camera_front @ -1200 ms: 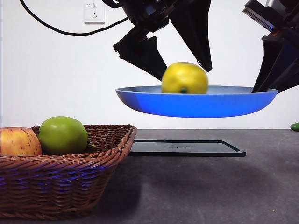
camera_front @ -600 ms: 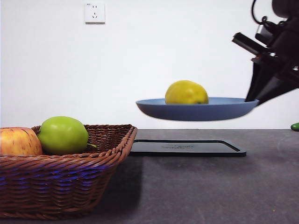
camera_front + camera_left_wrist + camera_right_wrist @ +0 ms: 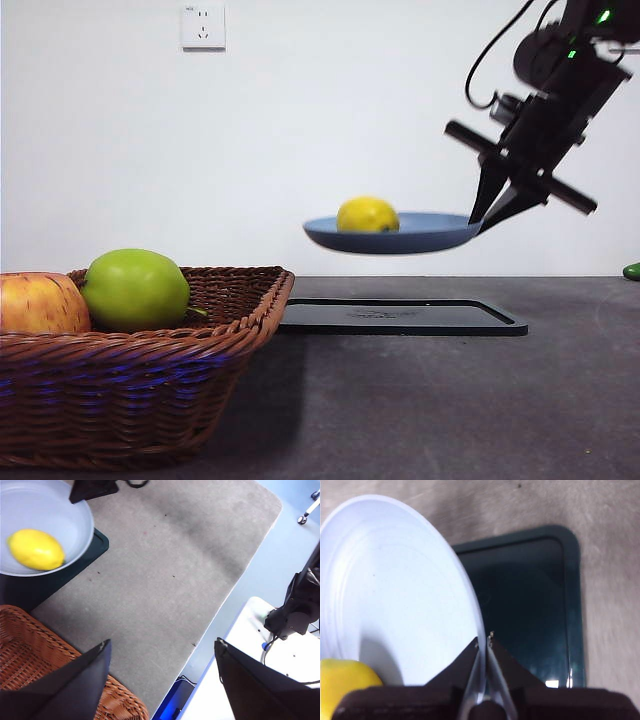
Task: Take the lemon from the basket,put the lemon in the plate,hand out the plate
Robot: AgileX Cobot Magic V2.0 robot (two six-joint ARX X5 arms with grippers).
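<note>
The light-blue plate (image 3: 392, 232) hangs level in the air above the black tray, with the yellow lemon (image 3: 367, 215) lying in it. My right gripper (image 3: 482, 218) is shut on the plate's right rim; its wrist view shows the jaws pinching the plate's (image 3: 395, 590) edge at the gripper (image 3: 484, 641), with the lemon (image 3: 345, 687) in the corner. My left gripper (image 3: 162, 652) is open and empty, high above the table, looking down on the plate (image 3: 45, 510), the lemon (image 3: 36, 549) and the basket (image 3: 35, 655). The wicker basket (image 3: 150, 370) stands at the front left.
In the basket lie a green apple (image 3: 135, 290) and a reddish-yellow apple (image 3: 40, 303). A flat black tray (image 3: 400, 317) lies on the grey table under the plate. A small green thing (image 3: 631, 271) shows at the right edge.
The plate with the lemon has moved away from the camera and looks smaller. The left gripper, which stood over the lemon a second ago, has left the front view.
</note>
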